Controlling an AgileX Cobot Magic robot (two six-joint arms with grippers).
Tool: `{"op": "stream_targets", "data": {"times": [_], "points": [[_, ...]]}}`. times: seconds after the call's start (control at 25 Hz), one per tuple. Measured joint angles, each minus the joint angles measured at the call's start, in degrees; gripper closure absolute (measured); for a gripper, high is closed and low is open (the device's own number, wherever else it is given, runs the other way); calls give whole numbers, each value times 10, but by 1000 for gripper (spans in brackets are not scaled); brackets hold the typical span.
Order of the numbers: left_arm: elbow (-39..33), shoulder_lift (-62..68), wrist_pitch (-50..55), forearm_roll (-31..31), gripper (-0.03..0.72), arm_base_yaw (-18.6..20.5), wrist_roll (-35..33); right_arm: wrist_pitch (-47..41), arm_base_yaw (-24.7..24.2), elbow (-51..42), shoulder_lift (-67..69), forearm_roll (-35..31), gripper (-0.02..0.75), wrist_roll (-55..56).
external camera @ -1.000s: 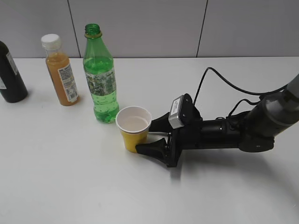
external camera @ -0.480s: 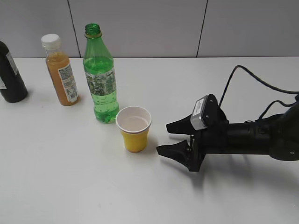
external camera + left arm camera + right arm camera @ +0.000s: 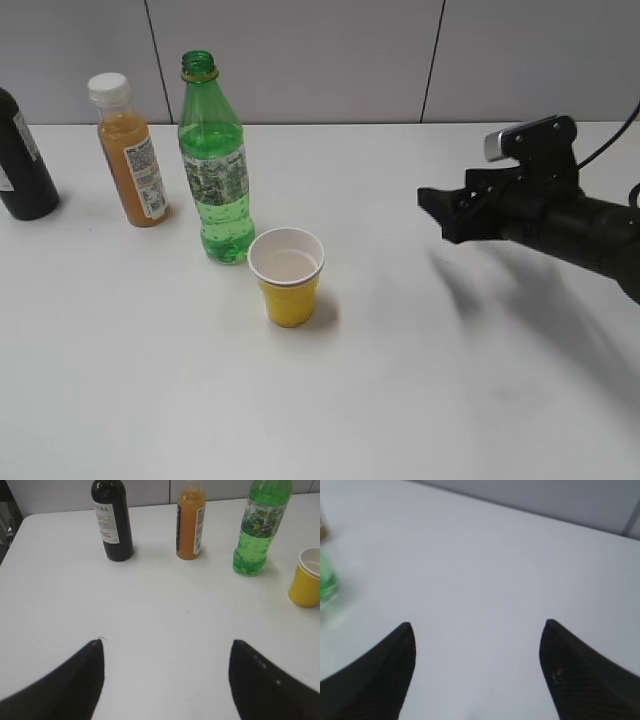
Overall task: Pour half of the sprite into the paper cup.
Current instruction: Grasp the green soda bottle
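Note:
The sprite (image 3: 214,165) is a tall green bottle with no cap, standing upright at the table's middle left; it also shows in the left wrist view (image 3: 260,527), and as a blurred green patch in the right wrist view (image 3: 327,586). The paper cup (image 3: 288,276) is yellow with a white inside and stands just right of and in front of the bottle; it also shows in the left wrist view (image 3: 307,577). My right gripper (image 3: 438,212) is open and empty, raised above the table well right of the cup. My left gripper (image 3: 166,642) is open and empty and out of the exterior view.
An orange-juice bottle (image 3: 131,152) with a white cap stands left of the sprite. A dark bottle (image 3: 22,160) stands at the far left edge. Both also show in the left wrist view, the juice (image 3: 190,522) and the dark bottle (image 3: 112,521). A grey wall runs behind the white table (image 3: 420,380).
My right gripper has let go of the paper cup, drawn back to the right and risen above the table. The cup and the bottles have not moved.

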State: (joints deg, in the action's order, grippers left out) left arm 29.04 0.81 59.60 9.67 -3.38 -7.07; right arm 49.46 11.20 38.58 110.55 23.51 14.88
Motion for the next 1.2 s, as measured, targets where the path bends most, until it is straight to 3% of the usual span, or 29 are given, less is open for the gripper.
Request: {"op": "stream_targets", "data": {"times": [0.16, 0.28, 0.56, 0.76, 1.0, 1.2], "points": [[0, 0, 0, 0, 99, 0, 0, -132, -1, 46, -34, -125, 157, -54], [0, 0, 0, 0, 99, 0, 0, -271, -1, 102, -47, -160, 158, -71], [0, 0, 0, 0, 99, 0, 0, -646, -3, 285, -48, -170, 157, -76], [0, 0, 0, 0, 99, 0, 0, -869, -34, 398, -48, -178, 157, -77], [0, 0, 0, 0, 99, 0, 0, -1060, -53, 440, -51, -181, 157, -110], [0, 0, 0, 0, 99, 0, 0, -1146, -53, 441, -76, -207, 157, -125]]}}
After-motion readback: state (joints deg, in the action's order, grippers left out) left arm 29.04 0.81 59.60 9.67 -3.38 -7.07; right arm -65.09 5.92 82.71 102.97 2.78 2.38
